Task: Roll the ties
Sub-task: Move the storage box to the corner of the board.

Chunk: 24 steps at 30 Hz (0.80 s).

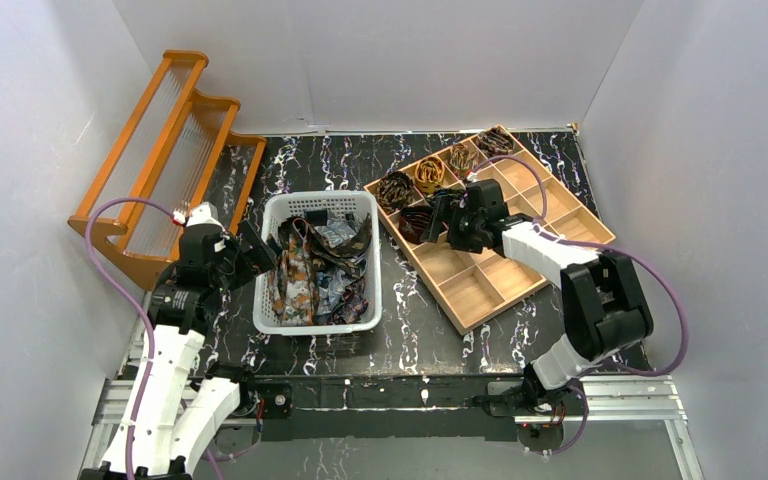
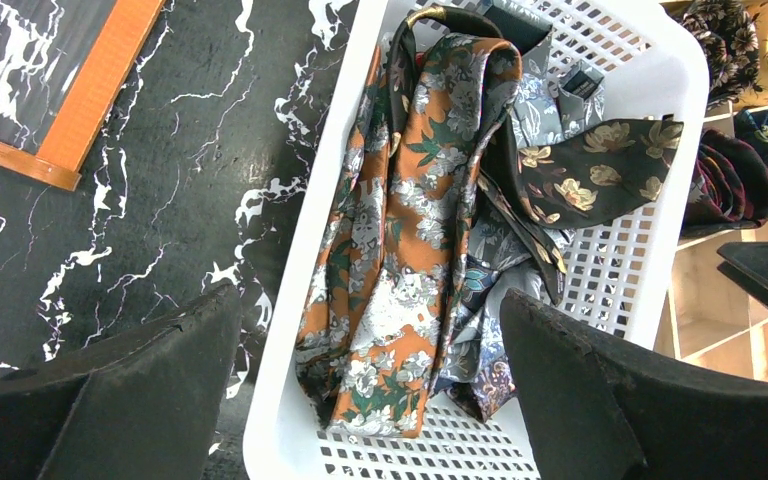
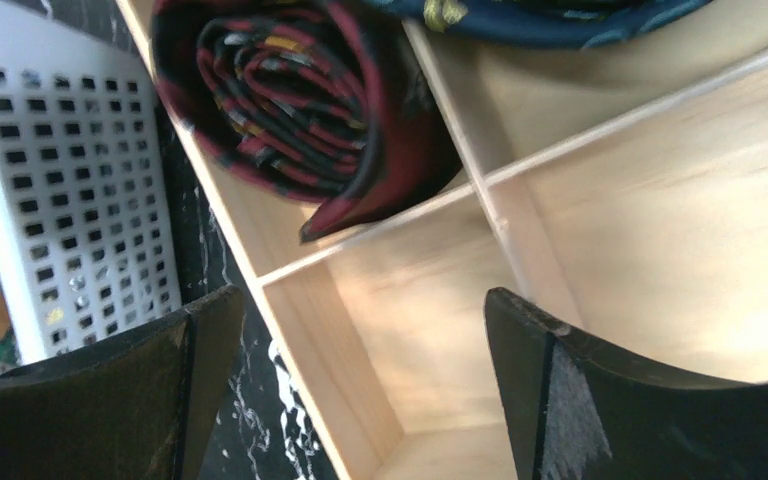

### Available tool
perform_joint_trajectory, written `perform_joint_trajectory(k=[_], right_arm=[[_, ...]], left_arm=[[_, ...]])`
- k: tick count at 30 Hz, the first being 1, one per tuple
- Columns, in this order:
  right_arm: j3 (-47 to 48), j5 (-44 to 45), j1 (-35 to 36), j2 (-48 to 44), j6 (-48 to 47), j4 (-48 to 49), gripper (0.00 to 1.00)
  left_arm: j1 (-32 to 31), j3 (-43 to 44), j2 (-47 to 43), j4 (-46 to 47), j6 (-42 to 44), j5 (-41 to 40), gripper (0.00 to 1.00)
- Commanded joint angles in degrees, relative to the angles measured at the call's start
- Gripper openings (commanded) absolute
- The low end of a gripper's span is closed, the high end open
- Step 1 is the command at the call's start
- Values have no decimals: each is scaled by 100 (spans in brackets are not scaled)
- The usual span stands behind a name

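Hovering, both grippers hold nothing. The left gripper (image 2: 368,295), jaws wide apart, hangs at the left side of the basket (image 1: 315,327), where the unrolled ties (image 1: 310,265) lie heaped. We judge it is lined up for a pick. The orange tie (image 2: 400,230) lies on top with its long axis along the basket's length, folded over at the far end and its free end toward the arms. The right gripper (image 3: 362,295), likewise spread, hangs over the tray (image 3: 680,230) just beside a maroon roll (image 3: 290,110). The roll stands on end, walled in by its compartment, which probably keeps the coil wound. The next compartment is bare.
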Motion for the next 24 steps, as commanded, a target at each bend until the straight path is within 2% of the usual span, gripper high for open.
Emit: perform_joint_trajectory(k=[1,13,18,24], right_arm=[[251,-55,-278,361,-79,731,99],[837,58,-632,1203,327,1628,99],[1207,-128,-642,1545,500,1635,99],[1591,220,-642,1806,569,1424,99]], left_arm=[[13,-35,-92,-16,-64,62,98],[13,-101,-48,65,-150,186,98],[13,-101,-61,49,-154,225,98],[13,-110,-102,49,-167,246,98]])
